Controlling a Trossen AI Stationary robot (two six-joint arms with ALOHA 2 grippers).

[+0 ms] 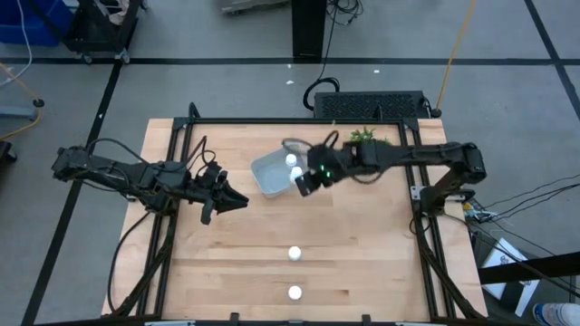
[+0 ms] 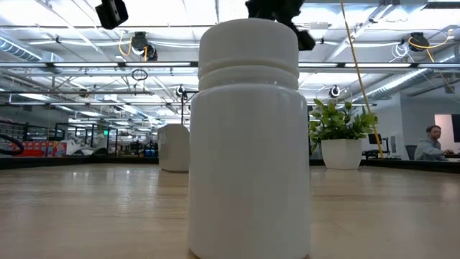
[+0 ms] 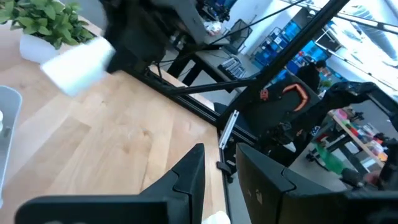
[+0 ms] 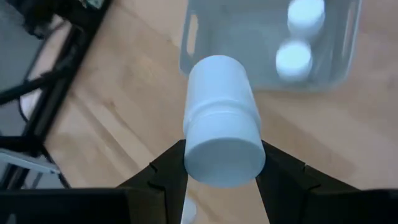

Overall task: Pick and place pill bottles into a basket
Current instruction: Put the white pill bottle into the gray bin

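The pale blue-grey basket (image 1: 270,174) sits at the table's middle far part, with two white pill bottles (image 1: 291,160) (image 1: 295,172) standing in it; they also show in the right wrist view (image 4: 306,14) (image 4: 293,57). My right gripper (image 1: 305,183) hovers at the basket's near right corner, shut on a third bottle (image 4: 221,118). Two more bottles (image 1: 294,254) (image 1: 294,292) stand on the table near its front edge; the nearer one fills the low view (image 2: 248,137). My left gripper (image 1: 237,201) is only slightly open and empty, left of the basket. My right gripper pinches the bottle between its two fingers (image 4: 168,171) at the sides of its cap end (image 4: 224,155). The fingers slant down from the table's right. The bottle sticks out beyond the fingertips, its bottom end toward the basket, lifted clear of the table.
A small green plant in a white pot (image 1: 364,138) stands at the far edge, right of the basket. A black metal frame (image 1: 181,136) rims the table. Bare wood lies between the basket and the two front bottles. A person (image 2: 431,144) sits beyond the table.
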